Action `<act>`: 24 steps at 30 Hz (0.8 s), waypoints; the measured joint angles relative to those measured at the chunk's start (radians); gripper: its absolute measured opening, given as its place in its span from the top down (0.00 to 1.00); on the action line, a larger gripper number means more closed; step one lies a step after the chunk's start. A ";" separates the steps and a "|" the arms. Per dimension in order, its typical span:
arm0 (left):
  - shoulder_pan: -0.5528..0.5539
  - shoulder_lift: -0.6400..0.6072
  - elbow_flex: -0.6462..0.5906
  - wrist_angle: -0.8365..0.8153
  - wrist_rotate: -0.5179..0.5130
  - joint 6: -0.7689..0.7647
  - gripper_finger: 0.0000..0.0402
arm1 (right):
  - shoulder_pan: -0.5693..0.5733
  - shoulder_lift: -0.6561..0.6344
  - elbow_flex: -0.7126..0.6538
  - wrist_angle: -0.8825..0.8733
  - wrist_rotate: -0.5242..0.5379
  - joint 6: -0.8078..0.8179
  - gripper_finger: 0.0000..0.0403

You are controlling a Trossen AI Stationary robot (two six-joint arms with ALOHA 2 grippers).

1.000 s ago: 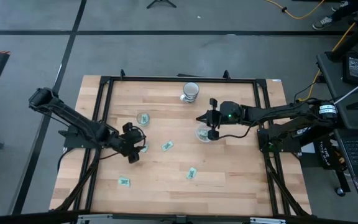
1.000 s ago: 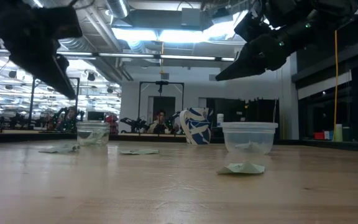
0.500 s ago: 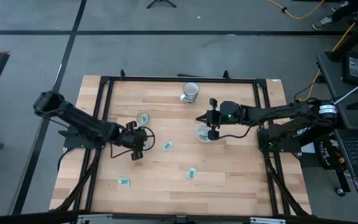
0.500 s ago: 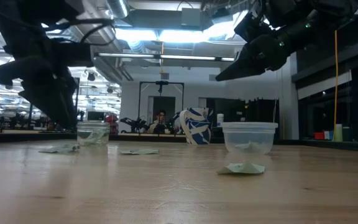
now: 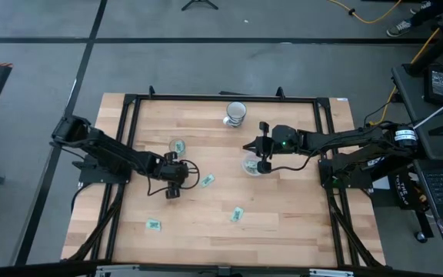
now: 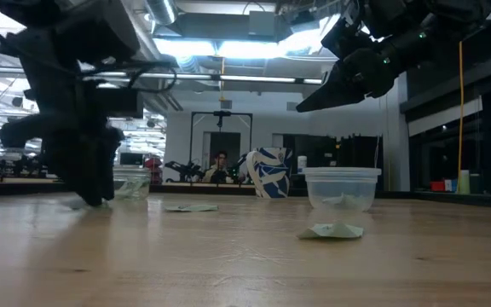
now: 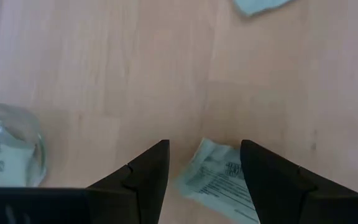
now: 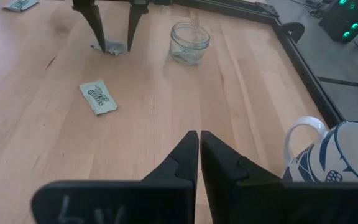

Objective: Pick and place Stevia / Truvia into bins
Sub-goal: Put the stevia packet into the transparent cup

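My left gripper [image 5: 175, 180] is down at the table left of centre, open, its fingers [image 7: 148, 171] standing on either side of a green-and-white Stevia packet [image 7: 219, 182]. The smaller clear bin [image 5: 178, 145] stands just behind it, with packets inside. My right gripper [image 5: 245, 146] hangs shut and empty above the table by the wider clear bin [image 5: 251, 165], which holds a packet [image 6: 339, 201]. Loose packets lie at centre [image 5: 207, 181], at front centre [image 5: 238, 214] and at front left [image 5: 154, 225]. The right wrist view shows the left fingers [image 8: 98, 28] around their packet [image 8: 109, 48].
A white mug with a blue pattern [image 5: 235, 113] stands at the back centre of the wooden table [image 5: 298, 215]. A black metal frame [image 5: 229, 98] runs round the table's edges. A person [image 6: 220, 162] sits far off in the room behind.
The left gripper has moved right and come down, open, over the packet by the smaller bin. The right arm has not moved.
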 joint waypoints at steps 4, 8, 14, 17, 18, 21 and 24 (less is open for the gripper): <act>0.024 0.025 0.005 0.009 0.057 0.000 0.52 | 0.000 0.000 0.000 0.000 0.000 0.000 0.94; 0.037 0.025 0.004 0.008 0.079 0.000 0.54 | 0.000 0.000 0.000 0.000 0.000 0.000 0.94; 0.048 0.023 0.002 0.006 0.113 0.015 0.67 | 0.000 0.000 0.000 0.000 0.000 0.000 0.94; 0.047 0.023 0.002 0.007 0.115 0.037 0.76 | 0.000 0.000 0.000 0.000 0.000 0.000 0.94; 0.047 0.023 0.002 0.008 0.116 0.042 0.79 | 0.000 0.000 0.000 0.000 0.000 0.000 0.94; 0.047 0.023 0.002 0.010 0.118 0.063 0.89 | 0.000 0.000 0.000 0.000 0.000 0.001 0.94; 0.047 0.017 0.000 0.019 0.119 0.072 0.98 | 0.000 0.000 0.000 -0.003 0.000 0.001 0.94</act>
